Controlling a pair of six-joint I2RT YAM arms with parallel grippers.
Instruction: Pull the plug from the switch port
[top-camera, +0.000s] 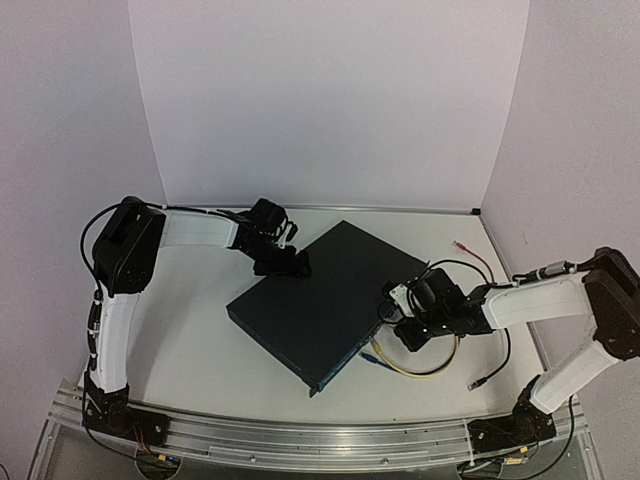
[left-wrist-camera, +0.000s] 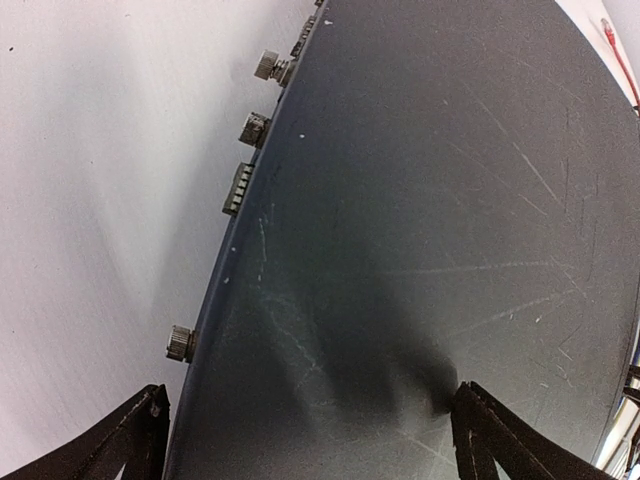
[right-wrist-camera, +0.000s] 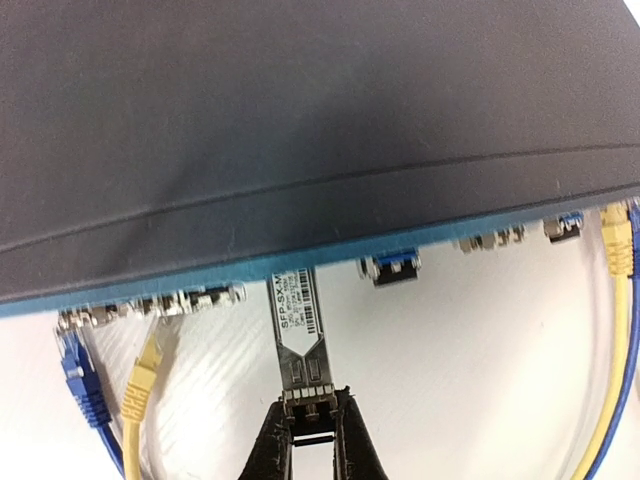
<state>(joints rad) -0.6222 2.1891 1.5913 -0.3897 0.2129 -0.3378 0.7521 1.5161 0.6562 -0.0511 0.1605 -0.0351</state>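
We see the switch (top-camera: 315, 305) lying flat near the middle of the tabletop (top-camera: 190, 345), turned at an angle so that its long socket face points toward the near right. The right tool (right-wrist-camera: 315, 398) is at that face, and its 2 fingers (right-wrist-camera: 270, 445) are pressed together on the outer end of the plug (right-wrist-camera: 298, 320). This plug is a slim silver module with a printed label, and its inner end sits in a socket of the row. The right wrist view shows a blue cable (right-wrist-camera: 82, 385) and a yellow cable (right-wrist-camera: 140, 385) reaching up to the socket row to the left of the plug. More yellow and blue cable runs along the right edge of that view. From above, the yellow cable loops on the tabletop just beside the switch, under the right arm. A red cable (top-camera: 478, 257) lies well apart, toward the far right. The left tool (top-camera: 285, 266) sits at the opposite long edge of the switch, about midway along it. Its fingers (left-wrist-camera: 135, 440) are spread wide, 1 over the tabletop side of that edge and the other over the scratched top panel. We cannot tell whether they touch the metal. Small thumbscrews (left-wrist-camera: 268, 66) stick out of the face below that edge.
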